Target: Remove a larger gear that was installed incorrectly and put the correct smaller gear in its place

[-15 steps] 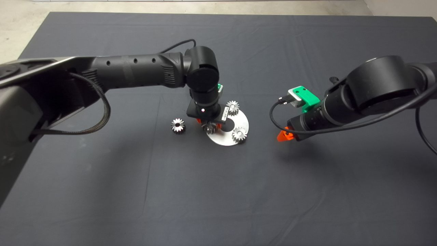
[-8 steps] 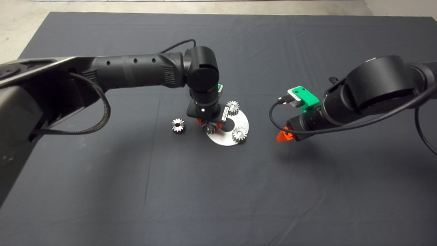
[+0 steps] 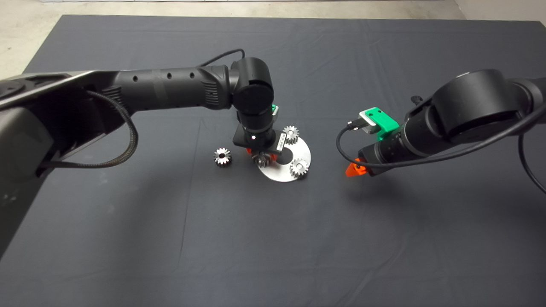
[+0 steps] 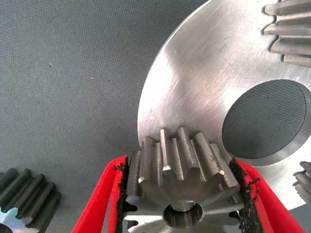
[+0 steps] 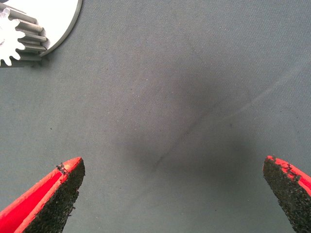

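Landmark: the round silver plate (image 3: 285,164) with a central hole, lying on the dark mat (image 3: 273,238).

Left gripper (image 3: 261,154): positioned over the plate's edge on the side toward the loose gear. In the head view the wrist housing covers most of it; only slivers of red finger and part of a gear (image 3: 261,160) show beneath. The left wrist view supplies what the head view hides: the left gripper (image 4: 181,191) has both padded fingers (image 4: 104,204) pressed against opposite flanks of this gear (image 4: 182,187), pinching it. The gear sits at the plate (image 4: 204,82) rim; whether it rests on the plate or is lifted clear cannot be determined. Its lower portion is cut off by the frame edge.

Which gear this is, larger or smaller, cannot be settled from these views.

Two further gears stand on the plate: one (image 3: 291,134) at the far rim, one (image 3: 299,168) at the rim toward the right arm. Both appear only as cropped teeth in the left wrist view.

A fourth gear (image 3: 222,156) with a star-like face lies on the mat, off the plate, near the left gripper; the left wrist view cuts it at a corner (image 4: 24,196).

Right gripper (image 3: 355,169): above bare mat, well apart from the plate, only an orange-red fingertip visible overhead. The right wrist view shows the right gripper (image 5: 175,194) with fingers spread wide, holding nothing, with the plate's rim (image 5: 65,22) at a corner.
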